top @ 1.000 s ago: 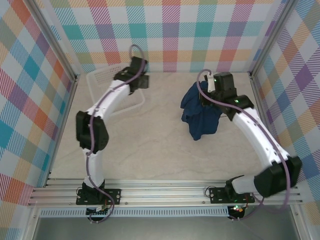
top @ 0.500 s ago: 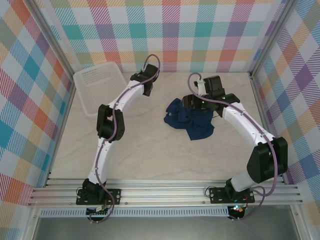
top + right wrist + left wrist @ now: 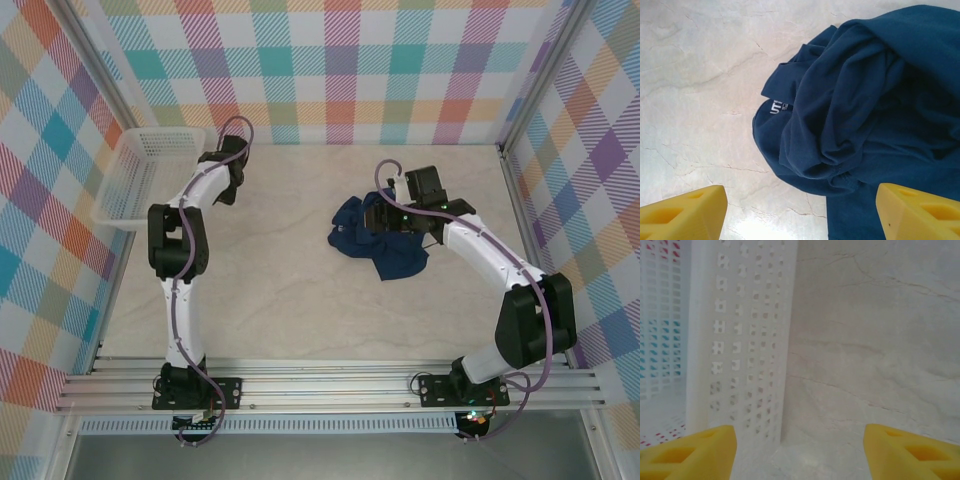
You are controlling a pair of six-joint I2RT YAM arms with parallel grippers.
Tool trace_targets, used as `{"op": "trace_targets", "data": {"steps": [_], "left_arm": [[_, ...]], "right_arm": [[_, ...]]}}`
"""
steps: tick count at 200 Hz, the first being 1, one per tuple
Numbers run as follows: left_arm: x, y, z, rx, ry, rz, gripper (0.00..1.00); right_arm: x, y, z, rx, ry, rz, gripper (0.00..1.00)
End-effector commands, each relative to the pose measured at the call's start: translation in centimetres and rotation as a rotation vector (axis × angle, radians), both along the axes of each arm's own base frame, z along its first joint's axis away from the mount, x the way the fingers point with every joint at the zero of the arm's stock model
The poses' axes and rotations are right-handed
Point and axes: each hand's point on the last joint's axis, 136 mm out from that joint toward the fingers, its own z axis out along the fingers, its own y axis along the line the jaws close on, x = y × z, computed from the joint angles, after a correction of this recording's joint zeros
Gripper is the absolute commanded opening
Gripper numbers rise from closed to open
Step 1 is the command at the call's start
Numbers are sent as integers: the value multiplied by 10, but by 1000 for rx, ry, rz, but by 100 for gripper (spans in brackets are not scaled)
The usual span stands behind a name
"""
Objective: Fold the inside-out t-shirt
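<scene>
One garment matters here: the inside-out t-shirt [image 3: 380,243] lies in a crumpled heap on the surface [image 3: 300,310], right of the middle and nearer the far edge. It looks light, thin and limp. It should sag from any single pinch and drag rather than slide cleanly, so a fold likely needs it spread flat first. In the right wrist view the neck label [image 3: 778,107] shows on the exposed collar at the heap's edge, which seems a sensible place to pinch, or else a free hem. The right tool [image 3: 800,215] hovers just over the shirt with its fingers spread wide and nothing between them. The left tool [image 3: 800,450] is also spread and empty, close beside the white mesh basket [image 3: 135,180] at the far left corner. A second ago the shirt hung bunched from the right tool, now it rests released. Meanwhile the left arm has swung left and the basket has shifted further toward the left edge.
</scene>
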Motion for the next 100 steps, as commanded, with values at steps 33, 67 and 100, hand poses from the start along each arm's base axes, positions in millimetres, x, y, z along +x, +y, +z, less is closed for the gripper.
{"op": "trace_targets", "data": {"steps": [33, 67, 100], "left_arm": [[-8, -112, 53, -586, -221, -125, 69], [-51, -219, 51, -1051, -216, -268, 70], [-101, -320, 0, -1133, -56, -461, 71]], "right_arm": [[26, -14, -28, -124, 4, -96, 78], [10, -74, -54, -292, 66, -251, 76], [-13, -85, -88, -168, 187, -286, 75]]}}
